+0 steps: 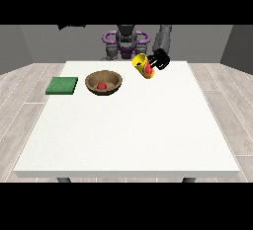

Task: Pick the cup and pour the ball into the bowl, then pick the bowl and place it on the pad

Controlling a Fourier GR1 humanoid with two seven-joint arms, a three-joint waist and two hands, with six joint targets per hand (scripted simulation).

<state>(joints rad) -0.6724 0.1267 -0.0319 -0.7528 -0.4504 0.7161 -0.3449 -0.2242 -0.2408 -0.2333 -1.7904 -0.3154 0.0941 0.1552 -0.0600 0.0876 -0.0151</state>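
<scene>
A yellow cup (142,66) hangs tilted above the table's far side, its mouth turned to the view's left and up. The black hand at the view's right (159,60) is curled round the cup's base end. A brown wooden bowl (104,82) stands left of the cup, and a red ball (101,86) lies inside it. A green square pad (62,85) lies flat on the table, left of the bowl. The other hand barely shows at the view's top left.
The white table (128,135) spreads wide toward the camera, with its front edge near the bottom. The robot's torso (126,41) stands behind the far edge.
</scene>
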